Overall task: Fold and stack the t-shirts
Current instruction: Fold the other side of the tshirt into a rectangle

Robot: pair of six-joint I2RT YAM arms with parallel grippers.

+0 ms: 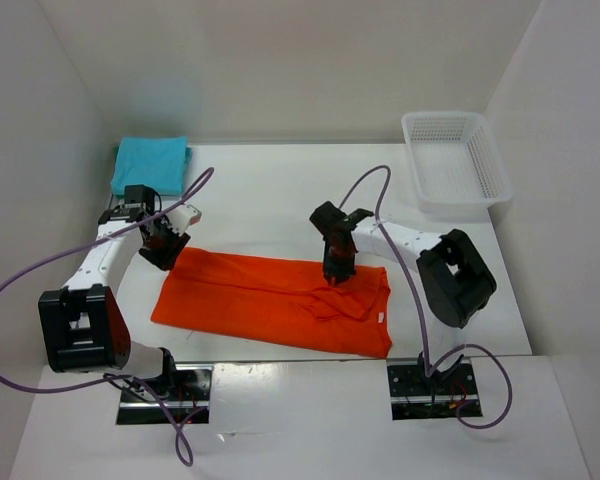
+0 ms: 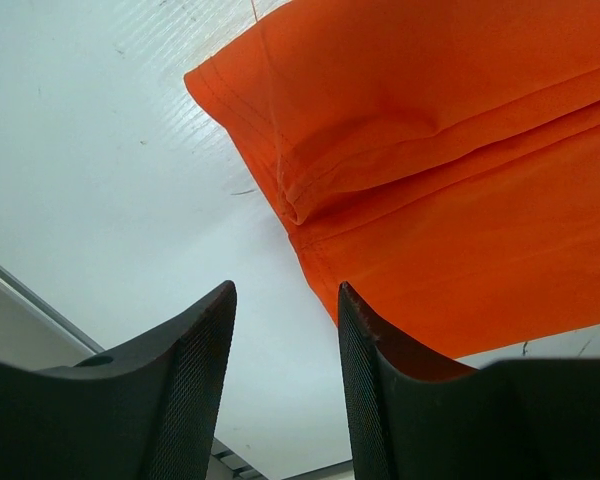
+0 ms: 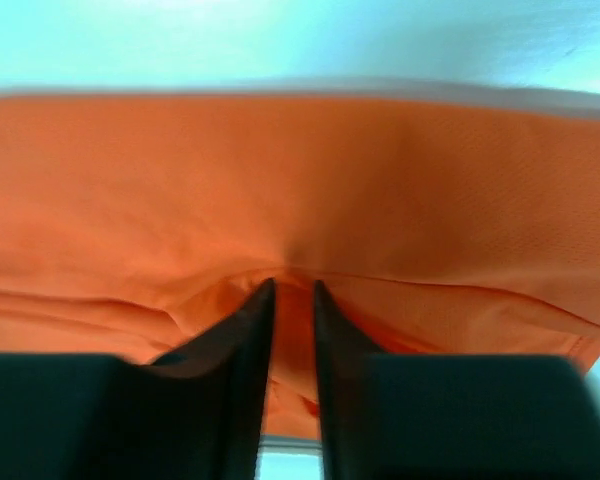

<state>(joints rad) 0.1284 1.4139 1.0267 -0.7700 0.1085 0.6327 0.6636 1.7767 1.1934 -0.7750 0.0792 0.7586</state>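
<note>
The orange-red t-shirt (image 1: 280, 300) lies folded lengthwise across the table's middle. A folded turquoise-blue t-shirt (image 1: 150, 163) sits at the far left, over a dark green edge (image 1: 117, 160) that peeks out beneath it. My left gripper (image 1: 168, 246) is open and empty just off the orange shirt's far-left corner (image 2: 230, 90). My right gripper (image 1: 337, 275) stands at the folds in the shirt's right part, its jaws nearly closed and pinching a fold of the orange cloth (image 3: 293, 300).
A white plastic mesh basket (image 1: 457, 160) stands at the far right. White walls close in the table on the left, back and right. Purple cables loop over both arms.
</note>
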